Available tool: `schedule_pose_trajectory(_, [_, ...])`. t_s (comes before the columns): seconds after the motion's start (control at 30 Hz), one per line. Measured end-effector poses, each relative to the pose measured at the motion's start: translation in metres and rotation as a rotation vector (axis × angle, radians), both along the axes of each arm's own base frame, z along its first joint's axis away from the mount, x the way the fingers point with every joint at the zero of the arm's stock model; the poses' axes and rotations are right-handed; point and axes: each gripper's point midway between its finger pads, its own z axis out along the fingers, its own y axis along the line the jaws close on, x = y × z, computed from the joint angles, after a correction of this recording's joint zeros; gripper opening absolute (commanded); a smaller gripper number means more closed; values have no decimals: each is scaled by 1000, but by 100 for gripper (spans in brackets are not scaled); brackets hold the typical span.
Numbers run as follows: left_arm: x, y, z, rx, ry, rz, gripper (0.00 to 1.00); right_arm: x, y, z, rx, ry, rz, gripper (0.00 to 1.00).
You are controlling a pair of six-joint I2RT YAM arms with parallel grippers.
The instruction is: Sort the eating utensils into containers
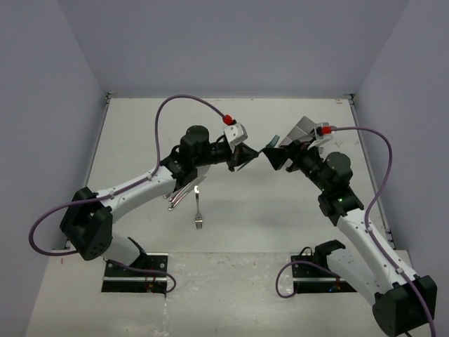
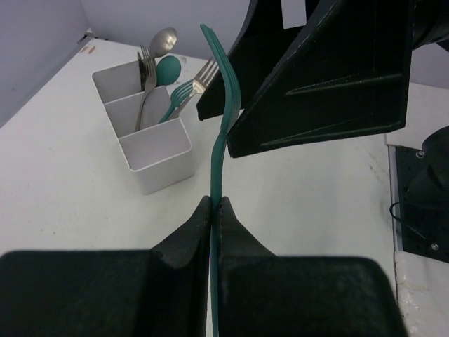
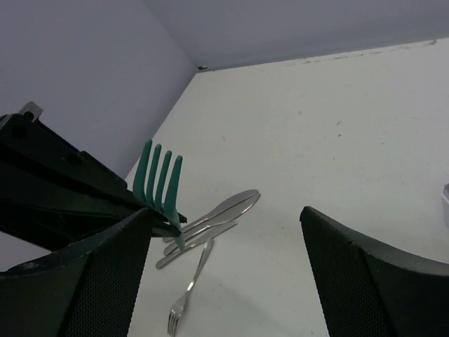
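Left wrist view: teal fork [image 2: 223,119] is seen edge-on, its long axis running straight out from left gripper [image 2: 214,205]. Tine end is away from the gripper and handle end is pinched btw the jaws, which are clamped tight on it. Fork is held in the air above table [image 2: 63,182], approx mid-table btw the 2 arms per top view. In right wrist view its 4 tines are pointed up.

Containers: 1 white 3-compartment box [image 2: 151,158] is stood on the table beyond the fork, to its left in left wrist view. Silver spoon [image 2: 165,38], teal spoon [image 2: 168,70], 2 silver forks [image 2: 205,72] & a 2nd teal fork [image 2: 179,95] are stood upright in the far & middle compartments; exact split can't be told.

Right gripper [image 3: 228,232] is spread wide, nothing grasped. Fork tines are sited just by 1 finger [image 3: 105,281]; contact can't be confirmed. On the table below, a bunch of silver utensils [image 3: 217,210] is laid together, w/ 1 lone silver fork [image 3: 186,298] near it.
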Motion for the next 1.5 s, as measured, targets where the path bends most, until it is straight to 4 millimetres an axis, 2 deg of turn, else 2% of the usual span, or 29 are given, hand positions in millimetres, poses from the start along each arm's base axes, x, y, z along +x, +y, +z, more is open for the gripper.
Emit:
schedule_pose_trajectory(0.17, [-2,0,5,-17,6,0,0,-6,21,1,14,-17,141,86])
schedule_pose_trajectory(0.3, [-4,-1,7,-22,5,-5,0,-10,29,1,18,-24,196,82])
schedule_pose_trajectory(0.4, [-5,-2,7,-24,3,-10,0,-9,31,5,24,-43,209,61])
schedule_pose_trajectory(0.43, [-6,-3,7,-24,3,-14,0,-9,32,7,26,-49,212,51])
schedule_pose_trajectory(0.47, [-7,-4,7,-24,3,-16,0,-8,33,7,28,-54,216,46])
schedule_pose_trajectory(0.67, [-9,-5,7,-22,4,-21,0,-6,40,9,44,-65,240,40])
schedule_pose_trajectory(0.8, [-8,-4,4,-14,9,-13,0,-7,46,10,47,-75,266,20])
schedule_pose_trajectory(0.87, [-7,-4,3,-10,11,-8,0,-8,48,11,44,-82,274,13])
schedule_pose_trajectory(0.9, [-7,-4,3,-10,12,-7,0,-8,49,12,40,-87,276,4])
schedule_pose_trajectory(0.93, [-7,-4,3,-11,11,-7,0,-7,48,11,32,-91,273,0])
schedule_pose_trajectory(1.07, [-6,-3,3,-8,10,2,0,-5,46,9,17,-92,252,0])
schedule_pose_trajectory(1.1, [-5,-3,3,-8,9,6,6,-4,46,9,15,-93,246,0])
schedule_pose_trajectory(1.17, [-5,-3,3,-7,3,10,28,-3,44,8,13,-90,228,0])
schedule_pose_trajectory(1.2, [-4,-3,3,-6,4,11,61,-2,43,9,13,-91,214,0])
schedule_pose_trajectory(1.23, [-5,-4,3,-2,-5,9,100,1,41,9,12,-92,194,0])
schedule_pose_trajectory(1.37, [-6,-4,-2,19,-2,9,100,13,28,12,9,-101,94,0])
schedule_pose_trajectory(1.5, [2,0,-6,49,-16,59,100,27,11,7,-24,-83,-27,0])
